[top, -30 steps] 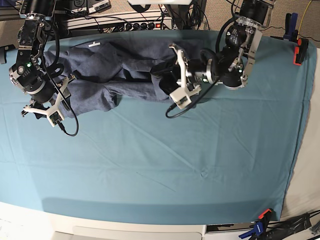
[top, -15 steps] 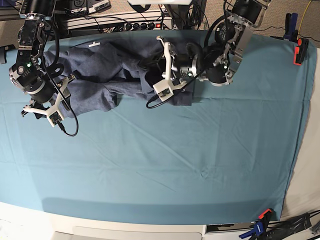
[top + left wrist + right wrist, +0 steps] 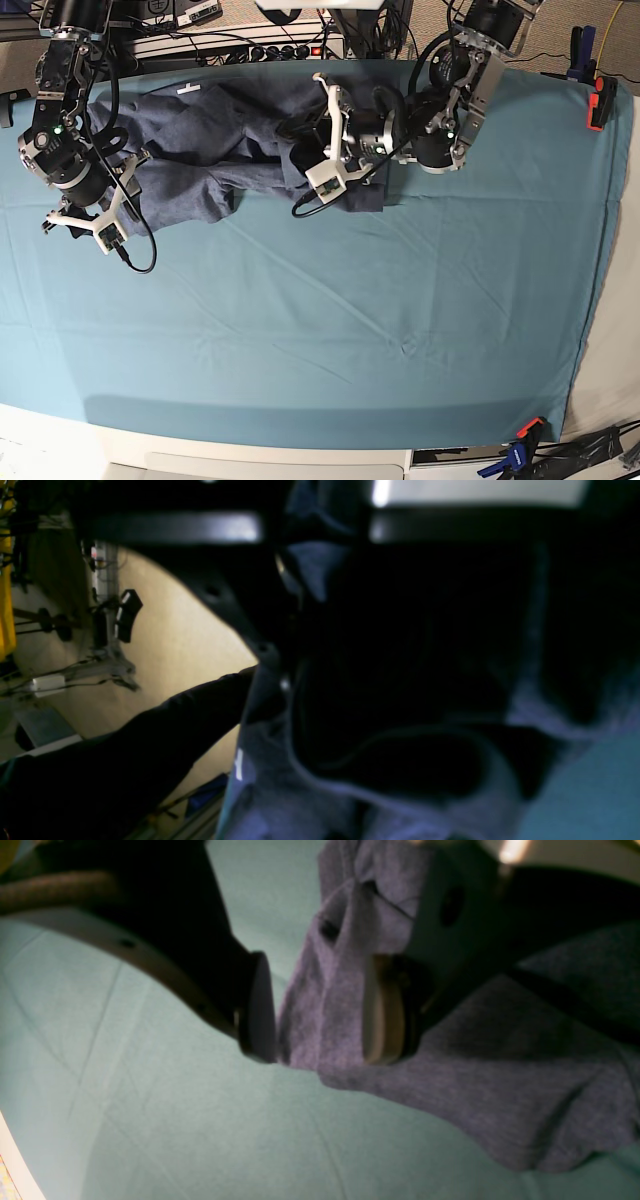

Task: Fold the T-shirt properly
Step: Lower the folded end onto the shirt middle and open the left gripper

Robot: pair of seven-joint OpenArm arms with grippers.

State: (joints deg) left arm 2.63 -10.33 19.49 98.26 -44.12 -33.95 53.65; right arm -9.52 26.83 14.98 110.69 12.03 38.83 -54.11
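The blue-grey T-shirt point(image 3: 205, 130) lies bunched along the back of the teal table cloth point(image 3: 330, 310), with a folded part point(image 3: 362, 193) under the left arm. My left gripper point(image 3: 298, 150) is over the shirt's middle and shut on a pinch of its fabric point(image 3: 312, 565). At the shirt's left edge, my right gripper point(image 3: 128, 170) is open. In the right wrist view the shirt point(image 3: 325, 1005) lies below the two pads point(image 3: 257, 1007), with nothing between them.
Cables and a power strip point(image 3: 250, 45) run behind the table's back edge. An orange clamp point(image 3: 600, 100) sits at the right rear edge and a blue clamp point(image 3: 515, 452) at the front right corner. The cloth point(image 3: 400, 345) has a small wrinkle.
The left arm has swung left and toward the back, carrying the shirt's fabric over itself; a folded part now lies beneath it. The right arm has stayed still.
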